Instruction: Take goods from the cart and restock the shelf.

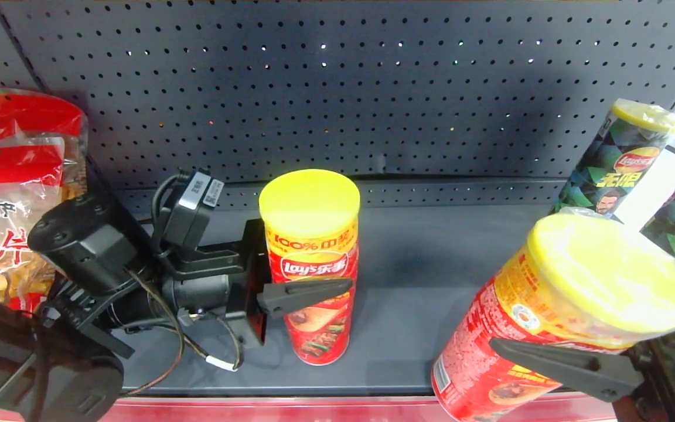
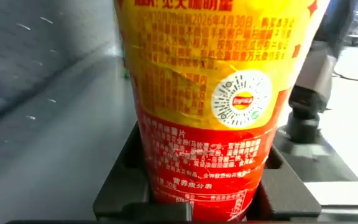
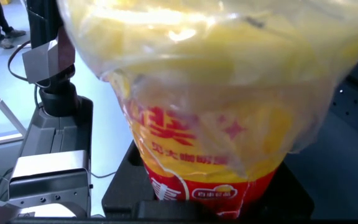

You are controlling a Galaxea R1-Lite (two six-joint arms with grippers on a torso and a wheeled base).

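Dark perforated backing rises behind the grey shelf board I'm working at. I see the upright chip can, red with a yellow lid, standing on the board near its middle, with my left gripper clamped around its mid-height; the can sits between the fingers in the left wrist view. My right gripper grips the second chip can, tilted and wrapped in clear film, at the shelf's red front edge. Red snack bags crowd the left end and dark green chip cans lean at the right.
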